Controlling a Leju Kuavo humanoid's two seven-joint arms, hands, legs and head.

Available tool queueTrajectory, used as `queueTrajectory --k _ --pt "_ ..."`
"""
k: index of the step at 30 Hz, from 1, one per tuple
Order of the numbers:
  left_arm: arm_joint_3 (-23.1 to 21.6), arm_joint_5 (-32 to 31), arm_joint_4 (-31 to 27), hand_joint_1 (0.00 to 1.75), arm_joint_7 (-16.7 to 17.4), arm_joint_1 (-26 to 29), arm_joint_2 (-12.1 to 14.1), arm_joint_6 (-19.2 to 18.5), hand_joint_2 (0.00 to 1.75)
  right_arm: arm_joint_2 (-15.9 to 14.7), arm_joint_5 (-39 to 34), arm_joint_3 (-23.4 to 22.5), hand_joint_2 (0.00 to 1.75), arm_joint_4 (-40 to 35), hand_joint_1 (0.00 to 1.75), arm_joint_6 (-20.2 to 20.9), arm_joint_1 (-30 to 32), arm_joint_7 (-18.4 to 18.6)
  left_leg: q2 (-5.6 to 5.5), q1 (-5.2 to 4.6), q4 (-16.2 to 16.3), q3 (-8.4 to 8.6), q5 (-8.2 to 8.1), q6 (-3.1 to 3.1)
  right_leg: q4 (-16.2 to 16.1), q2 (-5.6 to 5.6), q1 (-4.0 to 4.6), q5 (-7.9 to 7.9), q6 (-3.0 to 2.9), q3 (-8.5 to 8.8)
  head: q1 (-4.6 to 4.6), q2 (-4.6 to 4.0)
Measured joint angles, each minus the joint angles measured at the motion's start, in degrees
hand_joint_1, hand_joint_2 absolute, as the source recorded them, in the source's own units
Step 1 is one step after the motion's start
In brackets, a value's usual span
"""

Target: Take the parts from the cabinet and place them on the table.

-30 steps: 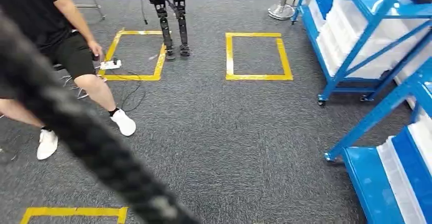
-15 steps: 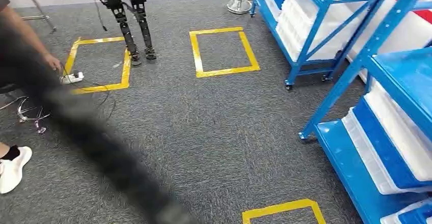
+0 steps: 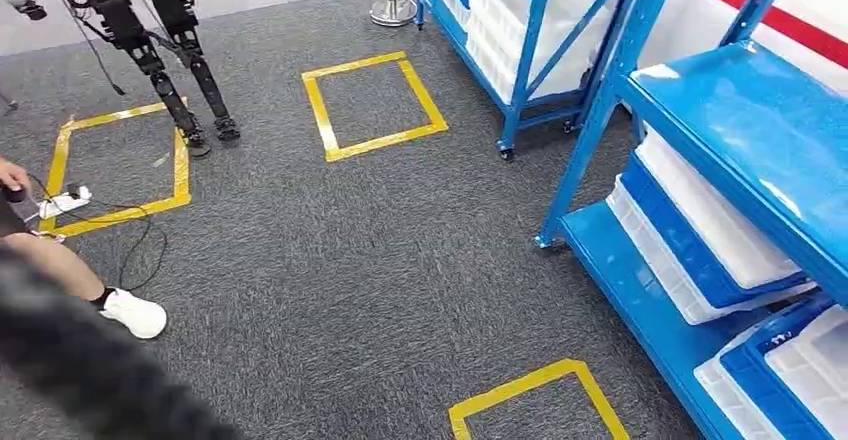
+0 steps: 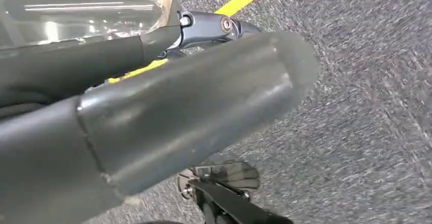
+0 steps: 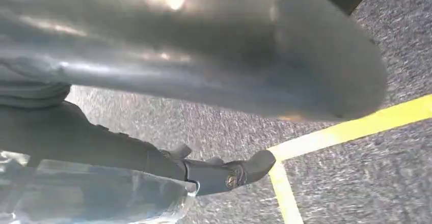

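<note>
Since a second ago the whole head view has swung, so the camera has turned, not the objects: the blue metal shelving [image 3: 700, 150] now takes up the right side of the frame, where before it sat at the far right edge. The person [image 3: 60, 270] has slid to the left edge, showing a leg and a white shoe. The grey carpet [image 3: 360, 260] is short-piled and marked with yellow tape squares [image 3: 372, 105]. The shelving carries white and blue plastic bins [image 3: 700, 230], rectangular and stacked on the lower tiers. Another robot's dark legs [image 3: 175, 70] stand at one tape square at upper left. The wrist views add what the head view does not. The left hand [image 4: 168, 107] is open and empty, with clear, glossy plastic wrapping beside the smooth grey thumb and darker fingers [image 4: 209, 25]. The right hand [image 5: 204, 66] is likewise open and empty, with crinkled clear plastic at lower left, above carpet and yellow tape.
</note>
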Motion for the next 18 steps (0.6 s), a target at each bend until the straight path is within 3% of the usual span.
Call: queueTrajectory --k 1,2,3,4,6,7,8,9,10,12,13,14,16,17,18 --pt "0.0 0.0 0.0 0.0 0.0 0.0 0.0 0.1 0.0 0.0 0.0 0.0 0.0 0.0 0.0 0.0 0.0 0.0 -0.63 0.16 -5.1 2.27 2.84 0.06 0.1 0.77 -0.02 0.0 0.03 0.07 0.0 0.0" --pt "0.0 0.0 0.0 0.0 0.1 0.0 0.0 0.2 0.0 0.0 0.0 0.0 0.0 0.0 0.0 0.0 -0.1 0.0 -2.63 0.47 -10.0 4.4 4.85 0.13 0.2 1.52 -0.02 -0.01 0.06 -0.02 -0.02 0.0" --pt "0.0 0.0 0.0 0.0 0.2 0.0 0.0 0.2 0.0 0.1 0.0 0.0 0.0 0.0 0.0 0.0 -0.1 0.0 -4.36 0.26 -10.8 4.69 4.15 0.12 0.4 1.93 0.47 -0.04 0.4 -0.28 -0.04 0.0" --pt "0.0 0.0 0.0 0.0 0.2 -0.1 0.0 0.2 0.0 0.1 0.0 0.0 0.0 0.0 0.0 0.0 -0.3 0.0 -3.29 0.14 -11.0 4.49 4.47 0.62 0.4 2.42 0.55 0.12 0.81 -0.68 0.0 0.02" --pt "0.0 0.0 0.0 0.0 0.2 -0.3 0.0 0.2 0.0 0.1 0.0 0.0 0.0 0.0 0.0 0.0 0.0 0.0 -2.47 -0.49 -11.0 4.48 4.6 1.36 -0.1 3.32 0.2 0.59 1.74 -1.17 -0.02 0.02" --pt "0.0 0.0 0.0 0.0 0.0 -0.3 -0.1 0.1 0.0 0.1 0.0 0.0 0.0 0.0 0.0 0.0 0.2 0.0 -1.75 -0.35 -11.7 4.67 5.02 1.98 -0.2 3.89 0.45 0.68 2.21 -1.73 0.02 0.0" --pt "0.0 0.0 -0.2 0.0 -0.3 -0.4 -0.3 -0.3 0.0 -0.1 0.0 0.0 0.0 0.0 0.0 0.0 0.2 0.0 -0.91 0.03 -12.4 4.78 5.63 2.64 0.8 2.54 0.46 0.34 2.22 -1.7 0.13 0.0" --pt "0.0 -0.1 -0.2 0.0 -0.7 -0.4 -0.2 -0.8 0.0 -0.1 0.1 0.0 0.0 0.0 0.0 0.0 0.2 0.0 -0.42 -0.16 -12.7 4.83 5.85 3.24 3.5 -0.54 0.67 -1.55 1.83 -3.3 0.35 0.0" --pt "0.0 -0.2 -0.2 0.0 -1.0 -0.4 -0.2 -1.0 0.0 0.0 0.1 0.0 0.0 0.0 0.0 0.0 0.1 -0.1 0.42 -0.22 -12.7 4.8 5.91 3.44 7.5 -1.79 0.45 -3.65 1.49 -5.38 0.55 0.0" --pt "0.0 -0.2 -0.2 0.0 -1.6 -0.1 -0.1 -1.3 0.0 0.0 0.2 0.0 0.0 0.0 0.0 0.0 0.1 -0.1 2.08 -0.46 -12.7 4.52 5.87 3.43 16.4 -2.59 0.16 -7.26 1.52 -9.62 0.55 0.0" --pt "0.0 -0.2 -0.2 0.0 -1.8 -0.1 -0.2 -1.3 0.0 0.0 0.2 0.0 0.0 0.0 0.0 0.0 0.1 -0.1 2.84 -0.48 -12.7 4.45 5.86 3.4 18.5 -2.73 0.0 -7.68 1.97 -10.47 0.52 0.0" --pt "0.0 -0.2 -0.2 0.0 -1.9 -0.1 -0.2 -1.4 0.0 0.0 0.3 0.0 0.0 0.0 0.0 0.0 0.2 -0.1 3.58 -0.48 -12.7 4.44 5.85 3.36 17.5 -2.88 -0.15 -7.14 2.55 -9.71 0.5 0.02" --pt "0.0 -0.2 -0.2 0.0 -2.1 -0.1 -0.2 -1.4 0.0 -0.2 0.3 0.0 0.0 0.0 0.0 0.0 0.3 -0.1 5.02 -0.44 -12.7 4.55 5.76 3.14 8.1 -4.24 -0.57 -4.0 3.83 -4.15 0.55 0.02" --pt "0.0 -0.2 -0.2 0.0 -2.2 -0.1 -0.2 -1.6 0.0 -0.2 0.3 0.0 0.0 0.0 0.0 0.0 0.2 -0.1 5.66 -0.47 -12.6 4.86 5.67 2.84 2.4 -6.51 -0.72 -2.63 4.14 -0.7 0.57 0.0" --pt "0.0 -0.2 -0.2 0.0 -2.2 -0.1 -0.1 -1.7 0.0 -0.1 0.3 0.0 0.0 0.0 0.0 0.0 -0.1 -0.1 6.24 -0.82 -12.5 5.02 5.43 2.36 -0.1 -9.14 -0.4 -2.14 3.76 0.38 0.59 0.02"
